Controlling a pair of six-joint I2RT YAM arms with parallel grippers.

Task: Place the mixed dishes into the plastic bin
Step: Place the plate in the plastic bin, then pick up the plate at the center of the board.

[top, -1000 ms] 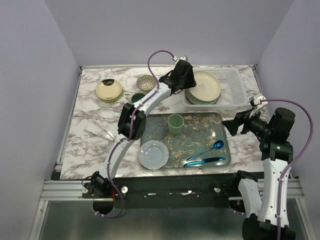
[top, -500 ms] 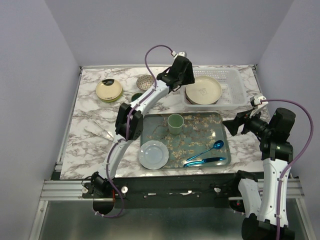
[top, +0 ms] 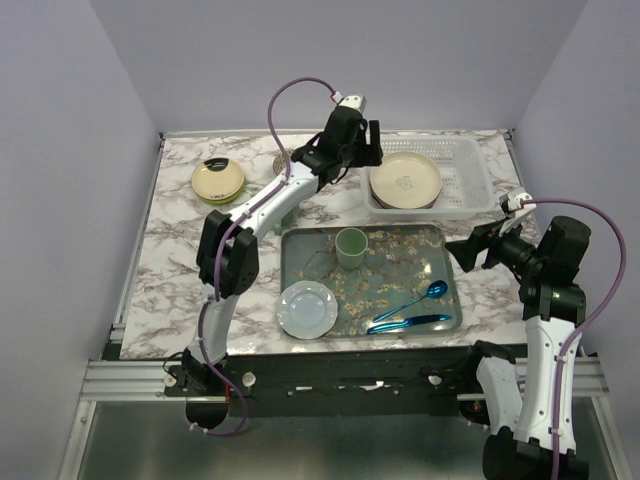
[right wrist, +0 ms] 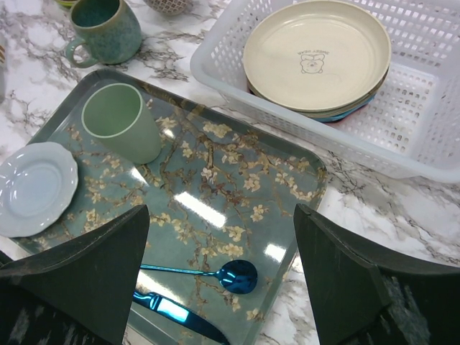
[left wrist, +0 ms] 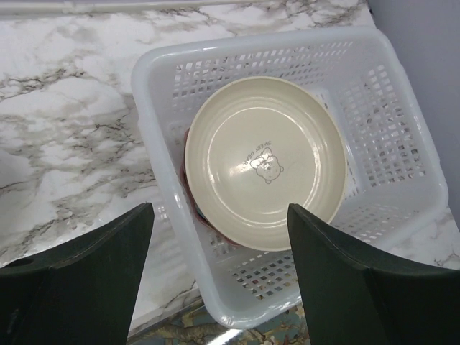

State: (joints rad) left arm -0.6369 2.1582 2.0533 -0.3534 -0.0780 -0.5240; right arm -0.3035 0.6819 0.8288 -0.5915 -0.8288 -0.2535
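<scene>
White plastic bin (top: 472, 176), far right of the marble table (top: 180, 250): holds a stack of plates topped by the cream plate (left wrist: 264, 162), which lies flat with nothing gripping it. Left gripper (left wrist: 218, 212): has drawn up and back toward the bin's left edge, jaws now spread wide with nothing between them, so that plate counts as delivered. Right gripper (right wrist: 221, 210): unchanged, wide and empty above the tray (right wrist: 237, 180). Still outstanding on the table left of the bin: yellow plates (top: 218, 180), mug (right wrist: 106, 29), speckled bowl (right wrist: 169, 6).
</scene>
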